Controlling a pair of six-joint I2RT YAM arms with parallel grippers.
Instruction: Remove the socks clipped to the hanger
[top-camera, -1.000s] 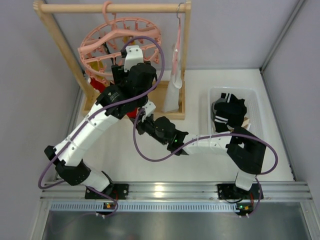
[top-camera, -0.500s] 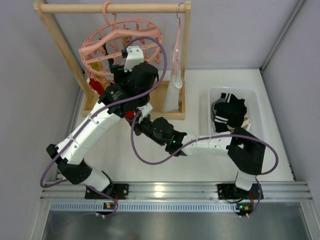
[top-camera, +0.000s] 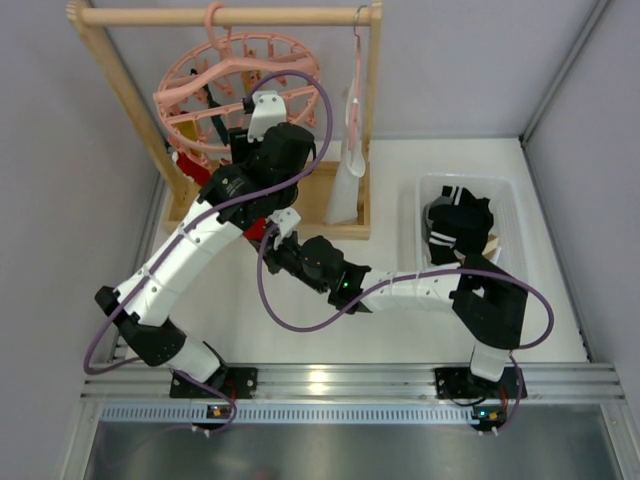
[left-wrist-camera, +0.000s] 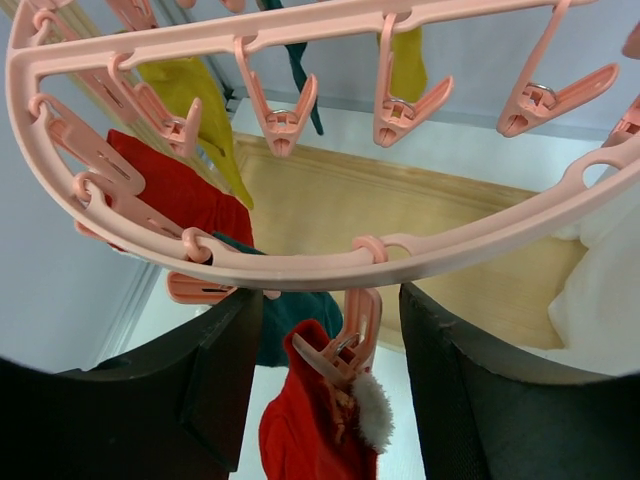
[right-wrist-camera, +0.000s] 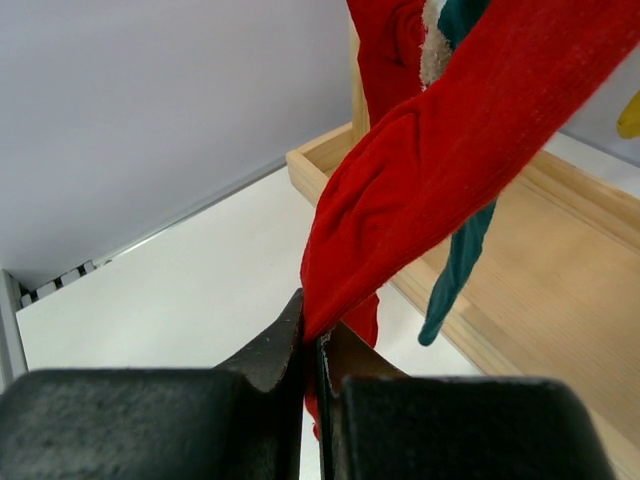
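The pink hanger (left-wrist-camera: 480, 235) fills the left wrist view, and from above it hangs on the wooden rack as a ring (top-camera: 200, 85). One of its pegs (left-wrist-camera: 355, 325) clips a red sock (left-wrist-camera: 310, 430) with a white fluffy patch. My left gripper (left-wrist-camera: 330, 390) is open, with one finger on each side of that peg and gaps showing. My right gripper (right-wrist-camera: 312, 350) is shut on the low end of the red sock (right-wrist-camera: 450, 150), which is stretched taut. Mustard (left-wrist-camera: 190, 90), teal (left-wrist-camera: 290, 320) and another red sock (left-wrist-camera: 170, 190) hang from other pegs.
The wooden rack (top-camera: 230, 16) has a tray base (right-wrist-camera: 560, 290) under the socks. A white cloth (top-camera: 345, 180) hangs on a slim pink hanger at the rack's right. A clear bin (top-camera: 505, 200) at the right holds a black-and-white striped garment (top-camera: 455, 225).
My left gripper's jaws have narrowed around the peg. The left wrist has shifted slightly and the hanger ring has tipped a little left. The right gripper keeps its hold on the red sock.
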